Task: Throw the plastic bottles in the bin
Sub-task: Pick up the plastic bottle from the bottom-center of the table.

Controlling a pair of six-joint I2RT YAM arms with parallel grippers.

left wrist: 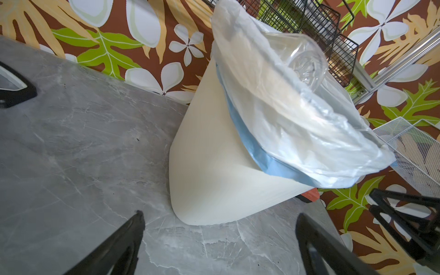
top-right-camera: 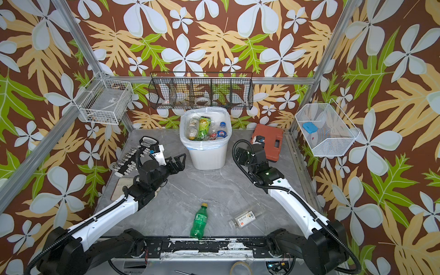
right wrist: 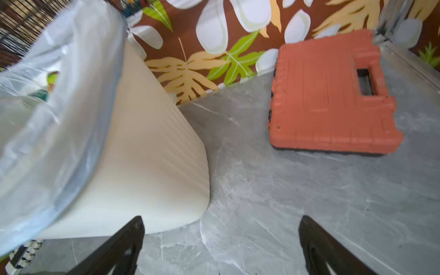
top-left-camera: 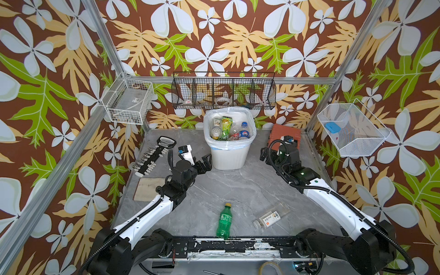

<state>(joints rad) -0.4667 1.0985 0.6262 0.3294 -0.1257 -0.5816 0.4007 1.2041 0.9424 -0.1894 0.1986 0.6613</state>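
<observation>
Currently left gripper [left wrist: 220, 215] released, right gripper [right wrist: 221, 218] released, bin [top-left-camera: 228, 158] between them, plastic bottles [top-left-camera: 225, 129] inside

Bright, even light; bin [right wrist: 147, 154] blurred in right wrist view.

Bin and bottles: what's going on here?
Two robot arms are loading the white bin at the back of the table with plastic bottles; it is packed nearly to the rim. Two more lie on the table near the front: a green bottle and a clear bottle. The left gripper and right gripper are both open and empty, one on each side of the bin, the right one near the orange case.
</observation>
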